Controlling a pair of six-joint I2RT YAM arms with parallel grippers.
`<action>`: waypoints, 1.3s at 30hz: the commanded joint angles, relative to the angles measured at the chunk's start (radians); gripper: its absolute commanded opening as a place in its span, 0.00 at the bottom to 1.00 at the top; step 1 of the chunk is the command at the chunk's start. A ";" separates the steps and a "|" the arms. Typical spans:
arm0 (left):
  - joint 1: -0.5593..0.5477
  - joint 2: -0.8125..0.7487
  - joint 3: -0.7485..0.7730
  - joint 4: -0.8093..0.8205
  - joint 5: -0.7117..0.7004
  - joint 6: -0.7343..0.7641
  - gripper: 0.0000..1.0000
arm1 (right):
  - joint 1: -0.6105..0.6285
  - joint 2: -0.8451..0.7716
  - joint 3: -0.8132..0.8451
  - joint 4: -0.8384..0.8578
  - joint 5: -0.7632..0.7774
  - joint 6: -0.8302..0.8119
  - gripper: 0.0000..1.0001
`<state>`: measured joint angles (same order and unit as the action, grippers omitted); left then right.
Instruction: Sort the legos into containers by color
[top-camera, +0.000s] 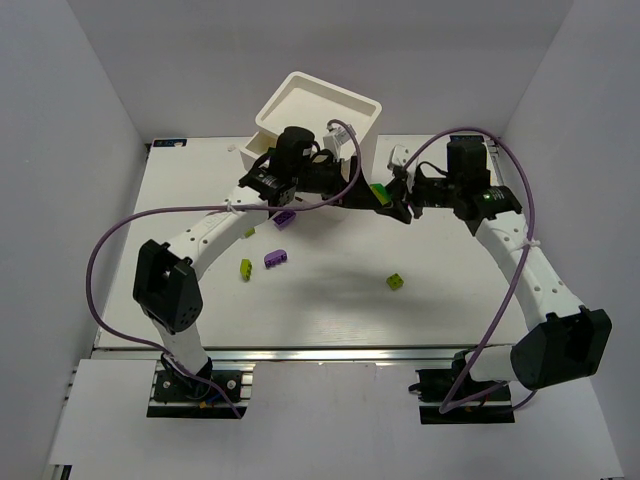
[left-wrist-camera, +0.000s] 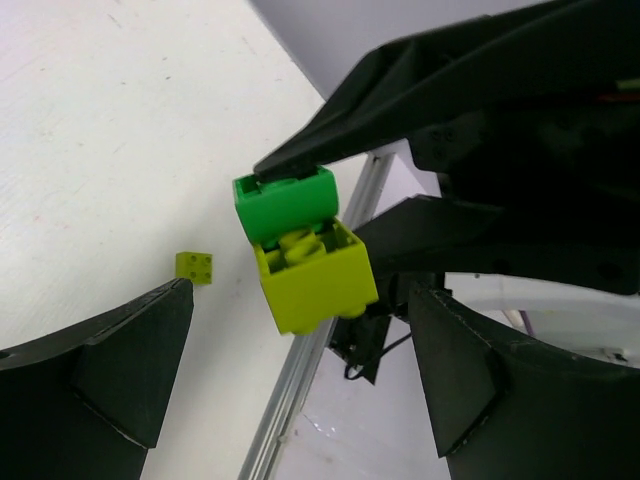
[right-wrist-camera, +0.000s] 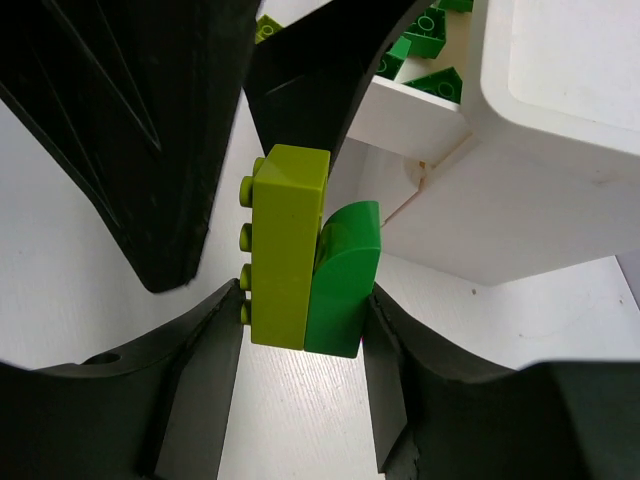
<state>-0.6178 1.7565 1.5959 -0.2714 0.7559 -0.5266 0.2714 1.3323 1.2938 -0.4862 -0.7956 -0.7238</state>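
My right gripper (right-wrist-camera: 303, 300) is shut on a joined pair of bricks, a lime brick (right-wrist-camera: 288, 245) stuck to a dark green brick (right-wrist-camera: 345, 275), held above the table beside the white chest (right-wrist-camera: 540, 150). In the top view the pair (top-camera: 378, 192) hangs between both grippers. My left gripper (left-wrist-camera: 300, 335) is open; the pair (left-wrist-camera: 310, 275) sits just beyond its spread fingers (left-wrist-camera: 110, 360). An open drawer (right-wrist-camera: 410, 105) holds dark green bricks (right-wrist-camera: 430, 30). Loose on the table are purple bricks (top-camera: 283, 217) (top-camera: 276, 259) and lime bricks (top-camera: 245, 269) (top-camera: 396, 282).
The chest (top-camera: 320, 115) stands at the table's far edge, its tray top bare. Another small lime brick (top-camera: 248, 233) lies left of centre. Both arms' purple cables (top-camera: 110, 240) loop over the table sides. The aluminium table rail (left-wrist-camera: 300, 370) shows in the left wrist view.
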 joint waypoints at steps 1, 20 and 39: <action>-0.016 -0.003 0.053 -0.071 -0.070 0.065 0.98 | 0.022 -0.019 0.019 0.046 0.022 0.018 0.25; -0.034 -0.011 0.062 -0.055 -0.138 0.054 0.70 | 0.089 -0.047 -0.036 0.054 0.110 -0.008 0.24; -0.034 -0.017 0.036 -0.040 -0.096 0.046 0.28 | 0.091 -0.056 -0.050 0.083 0.154 0.003 0.34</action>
<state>-0.6453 1.7626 1.6295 -0.3435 0.6319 -0.4831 0.3569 1.3060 1.2484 -0.4370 -0.6525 -0.7166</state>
